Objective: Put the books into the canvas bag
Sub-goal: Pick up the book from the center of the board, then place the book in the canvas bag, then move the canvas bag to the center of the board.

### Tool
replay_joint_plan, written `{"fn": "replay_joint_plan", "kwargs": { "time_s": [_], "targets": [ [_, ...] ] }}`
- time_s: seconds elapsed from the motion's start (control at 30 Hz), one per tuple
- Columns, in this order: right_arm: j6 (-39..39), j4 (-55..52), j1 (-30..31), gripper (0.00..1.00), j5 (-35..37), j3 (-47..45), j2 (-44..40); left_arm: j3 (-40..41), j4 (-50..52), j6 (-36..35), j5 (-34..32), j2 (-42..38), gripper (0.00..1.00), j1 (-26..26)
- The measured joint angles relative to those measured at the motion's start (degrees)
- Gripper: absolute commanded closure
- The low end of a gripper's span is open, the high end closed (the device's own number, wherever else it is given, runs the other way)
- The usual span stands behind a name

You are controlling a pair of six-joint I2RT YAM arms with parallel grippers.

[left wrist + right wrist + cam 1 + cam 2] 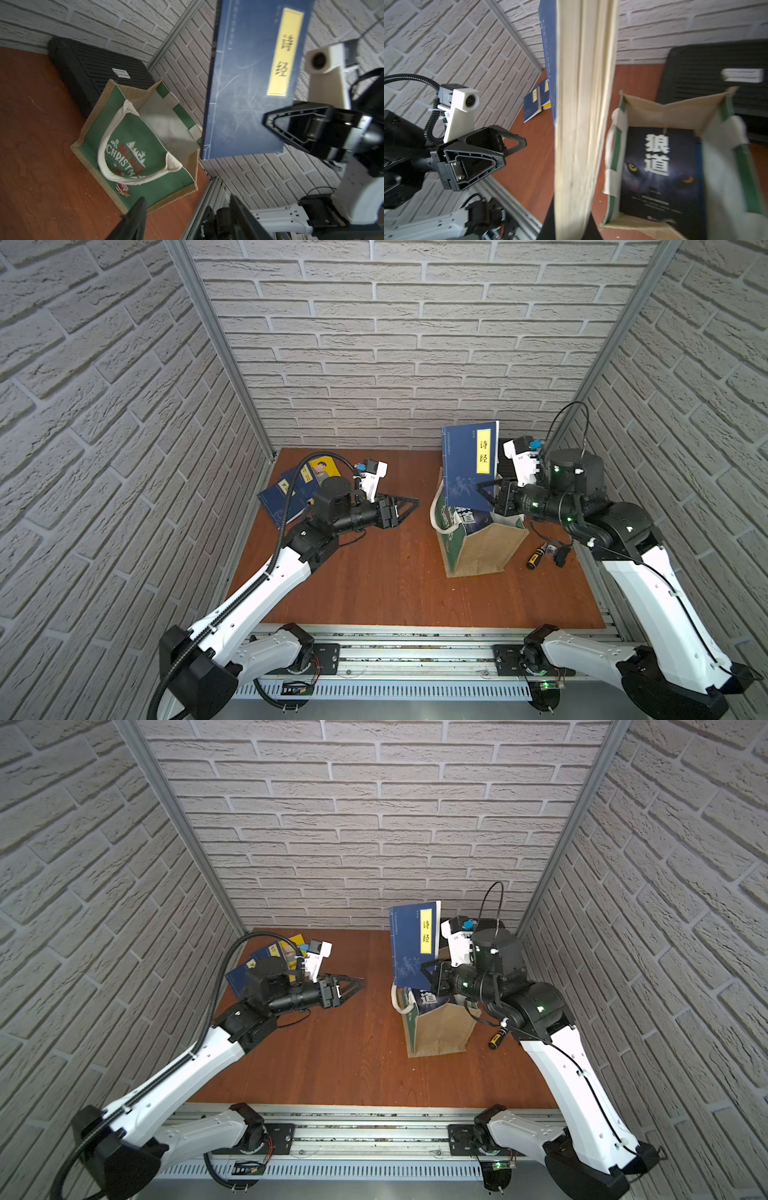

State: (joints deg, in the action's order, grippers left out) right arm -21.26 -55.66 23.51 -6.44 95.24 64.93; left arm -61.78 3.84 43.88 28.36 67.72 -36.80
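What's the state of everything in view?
Canvas bag: standing, mouth open, wolf-cover book inside.
Right end effector: shut on navy book, upright above bag.
Left end effector: open, empty.
Loose books: flat on table.
Black case: closed, behind bag.

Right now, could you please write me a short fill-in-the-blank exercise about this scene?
1. The right gripper holds a navy book with a ___ label.
2. The left gripper is ___, holding nothing.
3. The bag reads Merry ___ on its green side.
4. A dark book lies ___ the bag.
Missing words: yellow, open, Christmas, inside.
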Motion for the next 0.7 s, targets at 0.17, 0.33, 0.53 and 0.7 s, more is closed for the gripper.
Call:
{"fn": "replay_joint_plan", "kwargs": {
  "time_s": [0.17,0.33,0.53,0.7],
  "targets": [
    [4.7,-7.1,-0.9,0.94,11.6,1.8,1.0,-9.6,7.0,-2.2,-7.3,11.0,0.32,-4.3],
    [7.4,-10.4,-2.6,0.95,16.2,-0.5,3.6,-17.4,9.8,-2.4,-10.4,19.9,0.30,-5.7],
    [8.9,-11.5,-4.8,0.95,13.9,-4.7,7.5,-25.7,12.9,-3.3,-11.6,29.7,0.23,-7.0],
    [9.7,-12.3,-5.4,0.94,9.9,-5.8,9.4,-29.3,15.3,-3.4,-11.9,35.6,0.38,-7.3]
  ]
}}
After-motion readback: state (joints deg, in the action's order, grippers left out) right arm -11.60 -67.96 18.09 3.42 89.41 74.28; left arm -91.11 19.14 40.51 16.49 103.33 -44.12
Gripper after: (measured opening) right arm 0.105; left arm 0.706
